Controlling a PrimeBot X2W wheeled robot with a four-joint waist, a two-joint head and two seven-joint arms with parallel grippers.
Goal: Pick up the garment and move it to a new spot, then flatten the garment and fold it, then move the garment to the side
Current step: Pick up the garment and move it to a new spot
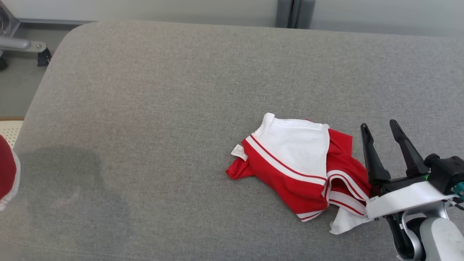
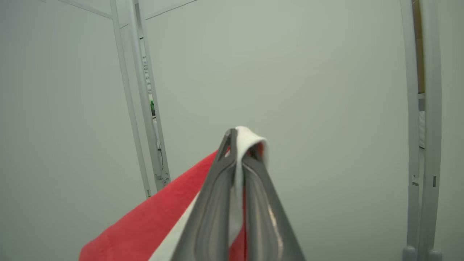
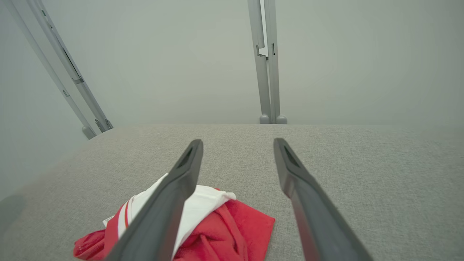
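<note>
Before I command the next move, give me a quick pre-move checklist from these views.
1. Grip: left gripper shut on red-and-white cloth: ok.
2. Free hand: right gripper open, holding nothing: ok.
3. Flatness: garment on grey cushion crumpled: not ok.
4. New spot: bare cushion left of garment: ok.
5. Held cloth hanging clear of cushion: cannot tell.

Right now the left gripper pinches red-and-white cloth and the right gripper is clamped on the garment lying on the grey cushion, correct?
No. The right gripper is open, gripping nothing; the right wrist view shows its fingers apart. The left gripper does pinch red-and-white cloth.
</note>
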